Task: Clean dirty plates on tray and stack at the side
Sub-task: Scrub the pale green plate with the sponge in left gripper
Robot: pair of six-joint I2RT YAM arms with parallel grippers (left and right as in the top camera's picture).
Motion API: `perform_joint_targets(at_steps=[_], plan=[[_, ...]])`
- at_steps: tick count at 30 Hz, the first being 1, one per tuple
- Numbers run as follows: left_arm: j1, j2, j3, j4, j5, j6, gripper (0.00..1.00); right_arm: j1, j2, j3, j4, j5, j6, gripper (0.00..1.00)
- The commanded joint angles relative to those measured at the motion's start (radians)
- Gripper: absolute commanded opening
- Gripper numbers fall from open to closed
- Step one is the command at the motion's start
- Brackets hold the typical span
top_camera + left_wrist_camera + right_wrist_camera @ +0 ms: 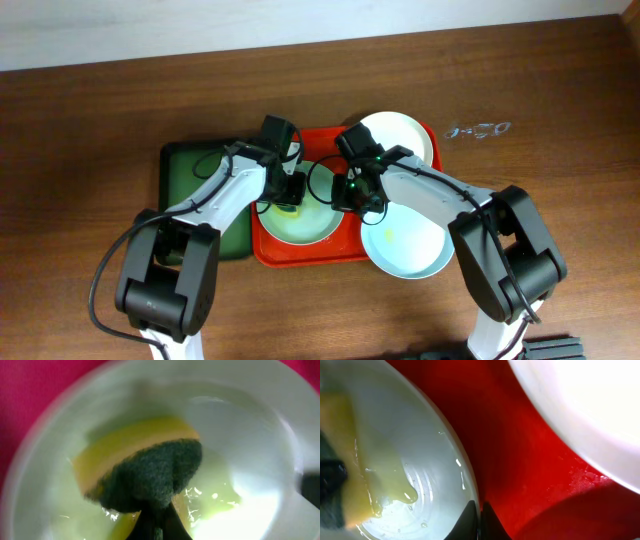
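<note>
Yellow foam with a green scouring face: that is the sponge your left gripper is pinching, its jaws closing on the sponge from below in the left wrist view. The pad is pressing into the bowl of the mint-blue plate, directly under the jaws, with a yellowish film pooling just beside it toward the plate's middle. You are judging the next stroke from there: the film is lying toward the right arm's side, so the left arm, already on it, is sitting nearer.

Your right gripper is showing its jaws pressed together at that plate's rim (apparently nipping the edge to steady it). The plate is resting inside the red tray, whose wet floor looks slippery.

Farther out, the cream-white plate is sitting at the tray's far corner, near but apart. The second mint-blue plate is overhanging the tray's near right edge. The green tray is lying beside, on the wooden table.
</note>
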State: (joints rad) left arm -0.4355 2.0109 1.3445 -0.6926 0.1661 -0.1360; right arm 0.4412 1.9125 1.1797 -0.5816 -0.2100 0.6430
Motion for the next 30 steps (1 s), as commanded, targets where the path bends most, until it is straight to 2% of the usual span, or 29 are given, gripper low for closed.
perform_joint_targets(at_steps=[1,3,6,8,12,16,17,23,24,27,30], plan=[[-0.005,-0.015,0.009,-0.049,0.282,0.006,0.0,-0.002,0.009,-0.005,0.003,0.011,-0.003,0.04],[0.012,-0.08,0.058,-0.052,0.256,0.005,0.0,-0.002,0.009,-0.005,0.003,0.011,-0.003,0.04],[0.026,-0.15,0.071,-0.064,0.06,-0.009,0.0,-0.002,0.009,-0.005,0.003,0.011,-0.003,0.04],[0.023,-0.145,0.062,-0.086,-0.046,-0.009,0.0,-0.002,0.009,-0.005,0.003,0.011,-0.003,0.04],[0.023,-0.091,0.017,-0.084,-0.144,-0.058,0.0,-0.002,0.009,-0.005,0.003,0.011,-0.003,0.04],[0.023,0.022,-0.007,-0.08,-0.143,-0.101,0.0,-0.002,0.009,-0.005,0.003,0.011,-0.003,0.04],[0.023,0.043,-0.007,-0.084,-0.106,-0.106,0.0,-0.002,0.009,-0.005,0.003,0.011,-0.003,0.04],[0.023,0.048,0.0,-0.016,0.408,-0.106,0.0,-0.002,0.009,-0.005,0.003,0.011,-0.003,0.04],[0.023,0.048,0.0,0.006,0.444,-0.106,0.0,-0.002,0.009,-0.005,0.003,0.011,-0.003,0.04],[0.04,0.043,0.043,-0.026,0.385,-0.103,0.0,-0.002,0.009,-0.005,0.002,0.011,-0.003,0.04],[0.083,-0.019,0.141,-0.151,0.214,-0.087,0.0,-0.002,0.009,-0.005,0.003,0.011,-0.003,0.04]])
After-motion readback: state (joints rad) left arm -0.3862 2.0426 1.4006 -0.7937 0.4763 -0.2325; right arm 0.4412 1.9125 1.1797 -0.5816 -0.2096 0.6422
